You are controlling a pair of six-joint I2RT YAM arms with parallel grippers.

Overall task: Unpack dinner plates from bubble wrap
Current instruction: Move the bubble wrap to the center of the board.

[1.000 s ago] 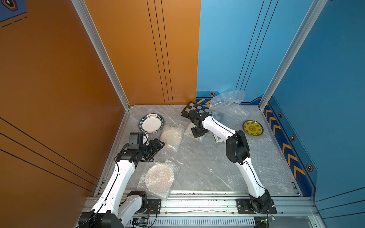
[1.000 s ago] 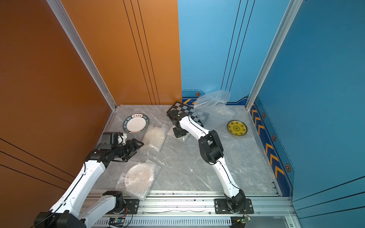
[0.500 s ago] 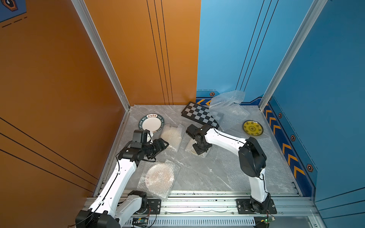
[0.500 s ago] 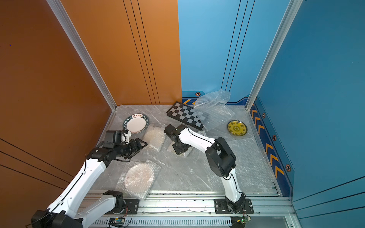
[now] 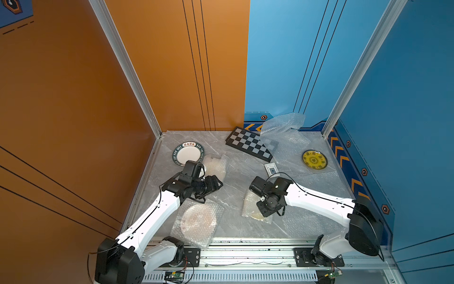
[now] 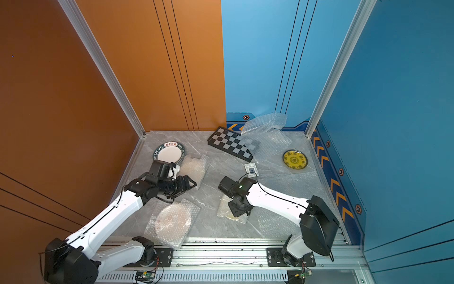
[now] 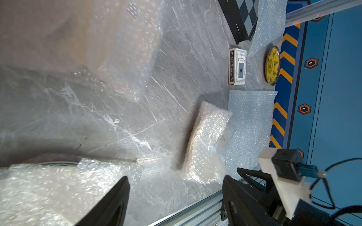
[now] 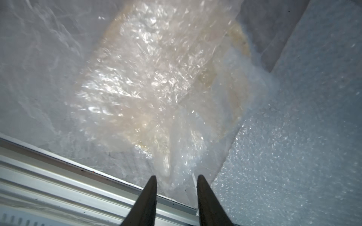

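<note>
Loose bubble wrap lies crumpled at the back and flat along the right side; two plates sit bare on the table, the lettered plate back left and the yellow plate back right, so two are out. Three remain wrapped: the front bundle at the near edge, the left bundle just beside the lettered plate, the middle bundle beneath the right gripper. Left gripper spread wide, empty, just beside the left bundle; right gripper slightly parted astride a flap of the middle bundle's wrap, seemingly not pinching it, though the view blurs.
</note>
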